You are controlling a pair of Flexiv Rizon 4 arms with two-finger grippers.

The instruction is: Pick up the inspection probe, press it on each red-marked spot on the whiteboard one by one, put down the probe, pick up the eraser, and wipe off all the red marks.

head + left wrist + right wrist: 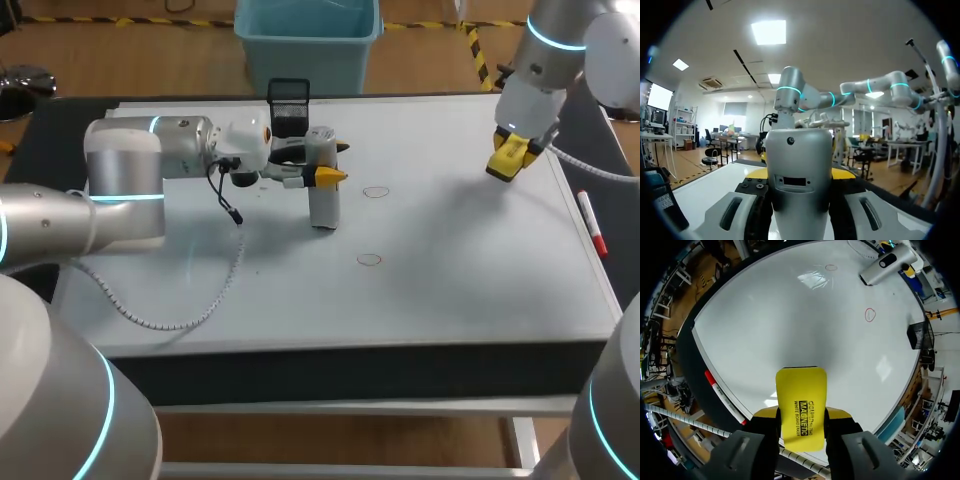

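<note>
The grey inspection probe [322, 190] stands upright with its lower end on the whiteboard [440, 290], and my left gripper [328, 176] is shut on it from the side. In the left wrist view the probe [799, 150] fills the gap between the yellow fingertips [842, 173]. Two red circles [376, 192] [369, 260] lie just right of the probe, both apart from it. My right gripper [510, 155] hangs above the board's far right, shut on the yellow eraser [801, 407]. From the right wrist view the circles [869, 315] [831, 267] and the probe [887, 265] lie far ahead.
A black mesh holder [289, 105] stands at the board's far edge behind the probe. A red marker [592, 225] lies along the right edge. A grey cable [170, 318] from my left arm trails over the board's left part.
</note>
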